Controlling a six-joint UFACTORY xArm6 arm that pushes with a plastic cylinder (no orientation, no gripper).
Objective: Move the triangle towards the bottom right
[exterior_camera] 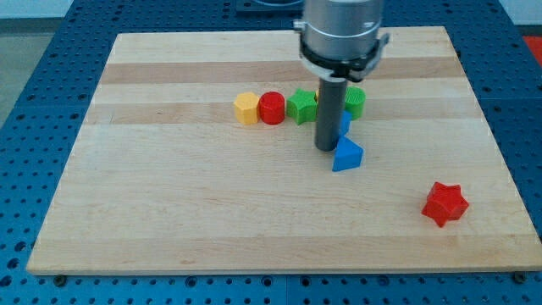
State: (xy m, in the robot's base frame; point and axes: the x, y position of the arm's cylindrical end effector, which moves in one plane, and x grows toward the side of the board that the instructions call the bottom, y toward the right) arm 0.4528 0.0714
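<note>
Nearest the view's bottom, the wooden desk (169,220) lies bare across its front strip; its edges rest on a blue perforated surface (34,102) that shows on all sides.

Towards the view's bottom right we find a red star-shaped block (445,203), standing alone and well apart from all other blocks.

Near the middle sits the blue triangle (347,155), the task's thing, fully visible. Our tip (328,148) stands touching or just beside its upper left edge; we cannot tell which, as the rod's end hides the contact line.

Behind the triangle, a second blue block (345,124) shows only as a sliver at the rod's right side. Its shape cannot be made out.

Farther back runs a row: a yellow hexagonal block (246,108), a red cylinder (272,108) touching it, then a green star-like block (301,106). A further green block (356,101) appears right of the rod, partly hidden; its shape is unclear.

The arm's grey housing (343,34) is cut off at the view's top. The arm carries no pincer, only the rod, so there is no opening to report.
</note>
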